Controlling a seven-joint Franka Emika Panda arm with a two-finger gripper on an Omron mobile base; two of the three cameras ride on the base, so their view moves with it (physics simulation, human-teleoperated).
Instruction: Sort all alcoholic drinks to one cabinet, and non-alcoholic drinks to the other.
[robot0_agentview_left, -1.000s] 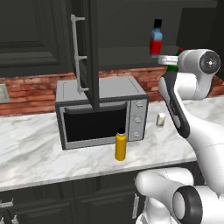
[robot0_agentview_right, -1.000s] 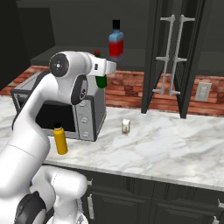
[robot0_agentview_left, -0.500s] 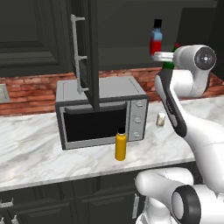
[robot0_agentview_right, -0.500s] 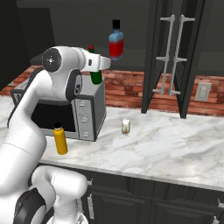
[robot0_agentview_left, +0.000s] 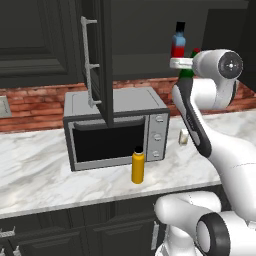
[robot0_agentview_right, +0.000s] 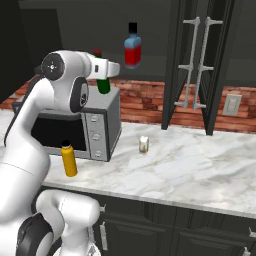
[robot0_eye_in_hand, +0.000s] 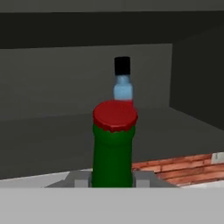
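The two-finger gripper (robot0_eye_in_hand: 112, 181) is clamped on the neck of the slim dark-green glass bottle with a red cap (robot0_eye_in_hand: 113, 144), held upright. Straight ahead of the hand, apart from it, the flat-sided blue-and-red bottle with a black cap (robot0_agentview_right: 132, 46) stands inside the open upper cabinet (robot0_eye_in_hand: 52, 92), with bare shelf floor on both sides.

On the tabletop (robot0_agentview_left: 45, 185), the cylindrical bottle (robot0_agentview_left: 138, 167) stands just before the microwave (robot0_agentview_left: 116, 134), the small container (robot0_agentview_left: 184, 137) at its 3 o'clock. The flat-sided bottle (robot0_agentview_left: 178, 42) sits in the cabinet (robot0_agentview_right: 90, 40) above, behind the slim bottle (robot0_eye_in_hand: 113, 148).
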